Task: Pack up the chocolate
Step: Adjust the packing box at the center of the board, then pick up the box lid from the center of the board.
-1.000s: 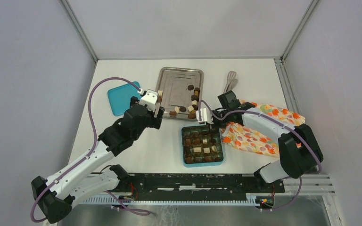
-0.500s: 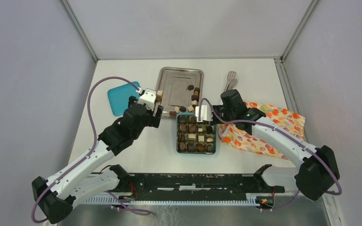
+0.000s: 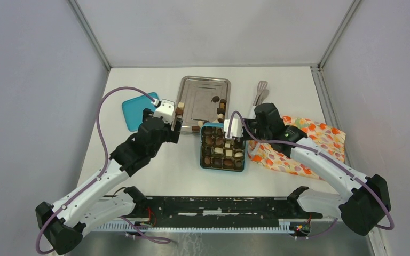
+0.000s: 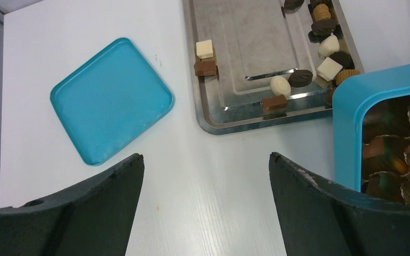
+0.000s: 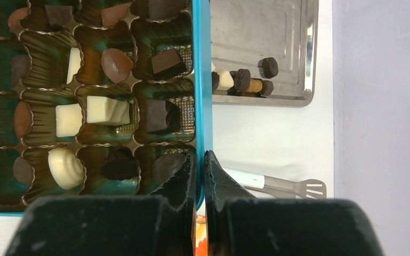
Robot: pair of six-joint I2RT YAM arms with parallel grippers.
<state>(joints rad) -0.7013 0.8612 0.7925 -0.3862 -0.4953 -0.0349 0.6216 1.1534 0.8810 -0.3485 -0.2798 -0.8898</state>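
The teal box (image 3: pixel 202 147) is held up over mid-table, its grid of cups mostly filled with chocolate (image 3: pixel 220 151) in dark, mid-brown and cream-white pieces. At 12 o'clock from it lies the steel tray (image 3: pixel 197 98). The tray holds the loose remainder, gathered along its 3 o'clock side and near edge, with two pieces apart at its 9 o'clock edge. The box's far edge overlaps the tray's near right corner; the box is lifted, not resting there. A teal lid (image 3: pixel 136 111) lies at 9 o'clock from the tray with nothing on it. An orange floral cloth (image 3: pixel 309 140) lies at 3 o'clock from the box, and a slotted utensil (image 3: pixel 260 92) lies on the table at 3 o'clock from the tray. The right gripper (image 5: pixel 200 160) is clamped on the box's side wall, one finger inside a corner cup and the other outside. Only the right wrist view shows this. The left gripper (image 4: pixel 205 160) hangs spread wide and holds nothing, over bare table (image 4: pixel 192 202) between lid and box. The left wrist view alone shows the tray's separate pieces clearly, a white cube above a brown one. The top view alone takes in the whole cloth.
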